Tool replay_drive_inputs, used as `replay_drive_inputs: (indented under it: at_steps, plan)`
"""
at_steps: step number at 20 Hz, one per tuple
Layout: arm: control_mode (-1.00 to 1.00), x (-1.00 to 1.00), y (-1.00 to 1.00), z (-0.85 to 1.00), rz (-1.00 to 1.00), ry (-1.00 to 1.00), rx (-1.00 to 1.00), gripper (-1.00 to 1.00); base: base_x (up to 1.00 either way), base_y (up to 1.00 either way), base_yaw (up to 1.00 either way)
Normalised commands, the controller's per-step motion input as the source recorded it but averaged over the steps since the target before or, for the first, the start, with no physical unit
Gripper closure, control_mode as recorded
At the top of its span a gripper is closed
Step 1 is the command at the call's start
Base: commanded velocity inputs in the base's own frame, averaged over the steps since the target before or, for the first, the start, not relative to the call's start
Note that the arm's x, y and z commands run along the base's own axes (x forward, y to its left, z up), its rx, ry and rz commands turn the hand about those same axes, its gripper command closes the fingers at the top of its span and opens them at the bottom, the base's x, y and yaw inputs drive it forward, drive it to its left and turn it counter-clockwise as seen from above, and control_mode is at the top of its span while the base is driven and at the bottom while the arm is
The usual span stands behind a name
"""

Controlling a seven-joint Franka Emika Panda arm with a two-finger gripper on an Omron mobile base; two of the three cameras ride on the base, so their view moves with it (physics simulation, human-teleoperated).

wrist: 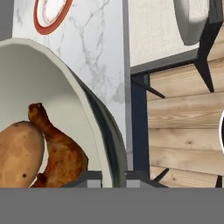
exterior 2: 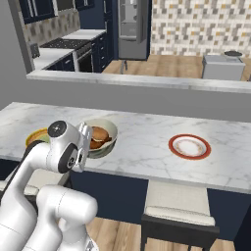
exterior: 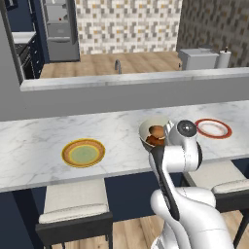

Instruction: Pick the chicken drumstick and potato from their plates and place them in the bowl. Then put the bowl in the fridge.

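A: Where are the chicken drumstick point(wrist: 59, 148) and the potato point(wrist: 19, 153)?

B: Both lie inside the bowl point(exterior: 148, 127), touching each other, the darker drumstick beside the paler potato against the cream inner wall.

A: And the bowl itself?

B: It is tilted, over the near part of the marble worktop point(exterior: 39, 141), right at the end of the white arm point(exterior 2: 54, 152). In the hand view its thin rim runs down between the two dark fingertips point(wrist: 89, 178).

A: So the jaws?

B: Drawn in tight, pinching the bowl's rim, one tip inside the wall and one outside.

A: What lies around it?

B: The plate with the orange-yellow rim point(exterior: 83, 152) sits bare on the worktop to one side, a red-rimmed plate point(exterior 2: 189, 146) well apart on the other. Padded stools point(exterior: 73, 202) stand under the worktop's edge. The grey fridge point(exterior: 61, 29) stands far back across the wooden floor, beside navy cabinets.
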Motion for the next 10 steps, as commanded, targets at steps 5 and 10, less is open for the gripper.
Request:
replay_drive_inputs:
  at_steps: [5,10]
  plan:
    - [1.0,0.0,0.0,0.0,0.0,0.0,0.0,1.0,0.0,0.0,0.0]
    - [1.0,0.0,0.0,0.0,0.0,0.0,0.0,1.0,-0.37,-0.02,-0.08]
